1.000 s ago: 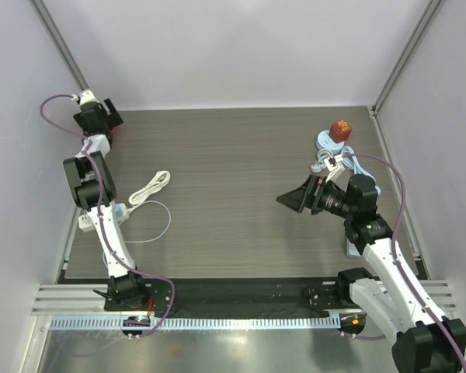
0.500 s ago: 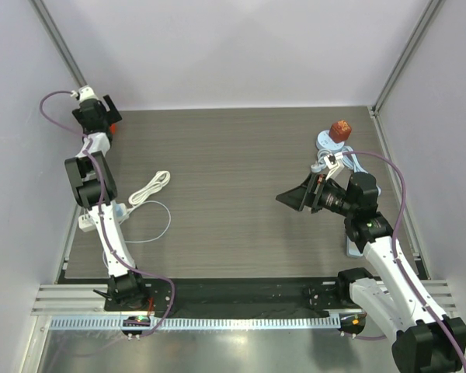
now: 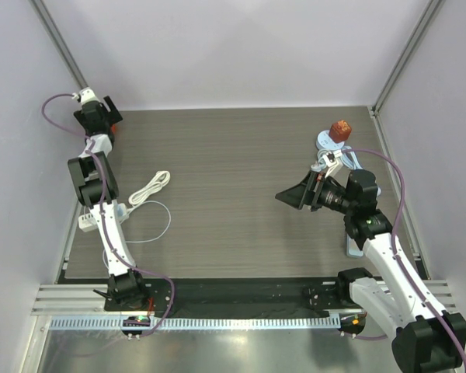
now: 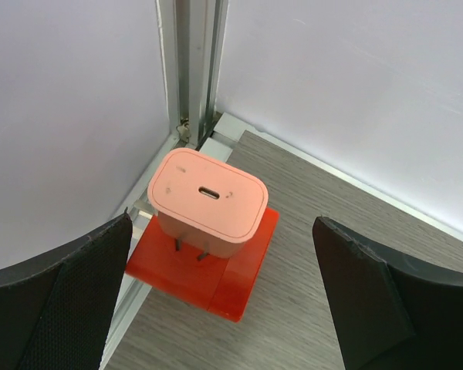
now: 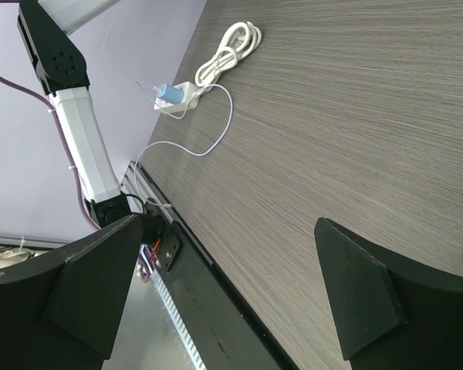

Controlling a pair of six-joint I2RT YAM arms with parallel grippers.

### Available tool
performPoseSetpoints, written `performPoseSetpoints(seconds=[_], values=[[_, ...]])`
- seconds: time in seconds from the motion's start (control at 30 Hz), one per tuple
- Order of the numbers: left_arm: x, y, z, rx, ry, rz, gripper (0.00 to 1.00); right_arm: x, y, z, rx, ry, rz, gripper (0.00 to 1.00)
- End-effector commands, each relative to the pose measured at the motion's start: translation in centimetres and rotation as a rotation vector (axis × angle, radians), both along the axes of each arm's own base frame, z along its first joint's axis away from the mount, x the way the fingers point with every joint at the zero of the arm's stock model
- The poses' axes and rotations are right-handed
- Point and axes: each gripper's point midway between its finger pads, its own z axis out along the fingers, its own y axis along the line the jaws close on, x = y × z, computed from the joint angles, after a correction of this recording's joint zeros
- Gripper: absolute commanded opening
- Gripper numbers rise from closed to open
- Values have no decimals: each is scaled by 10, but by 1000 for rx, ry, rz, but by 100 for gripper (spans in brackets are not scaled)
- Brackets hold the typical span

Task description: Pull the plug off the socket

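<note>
A salmon-pink plug (image 4: 207,202) stands on a flat red socket block (image 4: 216,270) in the table's far left corner, with its two metal prongs showing between body and block. My left gripper (image 4: 222,254) hovers above it, open, one finger on each side and touching neither. In the top view my left gripper (image 3: 105,118) covers the plug, and only a red edge of the socket (image 3: 118,124) shows. My right gripper (image 3: 293,196) is open and empty above the table's right middle. In the right wrist view (image 5: 230,231) its fingers frame bare table.
A white power strip with a blue plug (image 3: 101,216) lies at the left edge, with a thin white wire loop and a coiled white cable (image 3: 151,186) beside it. A blue stand with a brown-red top (image 3: 338,132) sits at the far right. Frame posts and walls close in the corner.
My left gripper has shifted very slightly over the far left corner. The right arm has hardly moved.
</note>
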Motion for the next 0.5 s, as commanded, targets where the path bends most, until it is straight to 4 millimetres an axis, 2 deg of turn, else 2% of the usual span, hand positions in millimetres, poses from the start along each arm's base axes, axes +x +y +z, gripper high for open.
performPoseSetpoints(seconds=[0.0,0.17,0.23,0.43,0.47], values=[[17,5,34,26,-130,-26,100,4,2,23,17,-66,14,100],[20,7,28,9,-144,-39,100,7,2,22,15,-58,12,99],[22,6,30,5,-158,-59,97,9,2,21,14,-54,7,100],[21,5,30,0,-155,-60,73,9,2,21,16,-55,4,99],[19,6,29,-1,-151,-57,72,9,2,21,16,-54,5,100]])
